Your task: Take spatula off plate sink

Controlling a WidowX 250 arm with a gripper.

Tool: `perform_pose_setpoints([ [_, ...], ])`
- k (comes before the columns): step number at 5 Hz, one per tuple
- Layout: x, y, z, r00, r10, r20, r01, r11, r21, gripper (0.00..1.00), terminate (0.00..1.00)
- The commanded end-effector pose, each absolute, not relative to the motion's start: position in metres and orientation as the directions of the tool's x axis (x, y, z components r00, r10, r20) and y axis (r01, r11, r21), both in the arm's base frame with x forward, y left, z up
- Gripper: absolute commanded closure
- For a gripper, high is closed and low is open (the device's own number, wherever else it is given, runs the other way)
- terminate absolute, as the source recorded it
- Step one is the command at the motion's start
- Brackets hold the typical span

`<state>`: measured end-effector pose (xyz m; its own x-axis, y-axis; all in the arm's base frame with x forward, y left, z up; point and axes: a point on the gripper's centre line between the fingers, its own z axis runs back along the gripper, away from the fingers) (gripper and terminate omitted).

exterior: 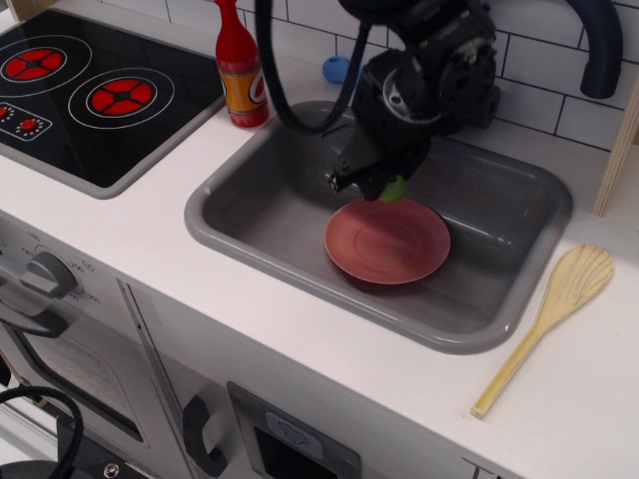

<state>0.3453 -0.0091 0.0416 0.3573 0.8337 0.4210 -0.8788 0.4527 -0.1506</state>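
One sink (250,200) takes up most of the frame, grey basin set in a white counter (329,349), stovetop (90,90) off at 9 o'clock. Inside it the plate (387,240) sits flat towards the basin's 6 o'clock side, top bare as far as we see. At the plate's 12 o'clock edge hangs the gripper (371,186), arm coming in from the frame's 12 o'clock.

Jaws look clenched on the spatula (393,189); we only see a bit of lime-green handle poking out below the fingers, blade hidden behind the arm, so can't confirm how it hangs. It seems lifted clear of the plate, over the rim's far edge, though touching or apart is hard to call from this angle.

Handling, our read: light moulded plastic, stiff, not fragile, a bit slick. The chunky handle is the right place to hold, giving the pads bulk to bite; the thin flat blade would twist or slip. Since the grip appears near one end, it may pivot if bumped, so we'd move slow and set it down on bare sink floor, approx 9 o'clock of the plate.

Smaller stuff: wooden spoon (547,322) on the counter at 3 o'clock, red bottle (240,68) at 11, blue thing (337,69) behind the sink.
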Motion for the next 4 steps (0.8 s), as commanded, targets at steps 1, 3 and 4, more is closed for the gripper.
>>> perform_pose_setpoints([
  [1, 0.332, -0.040, 0.049, 0.703, 0.521, 0.484, -0.575, 0.817, -0.046, 1.00, 0.00],
  [3, 0.310, -0.061, 0.043, 0.880, 0.285, 0.379, -0.286, 0.957, -0.056, 1.00, 0.00],
  [4, 0.303, -0.064, 0.045, 0.941, 0.211, 0.263, -0.188, 0.976, -0.111, 1.00, 0.00],
])
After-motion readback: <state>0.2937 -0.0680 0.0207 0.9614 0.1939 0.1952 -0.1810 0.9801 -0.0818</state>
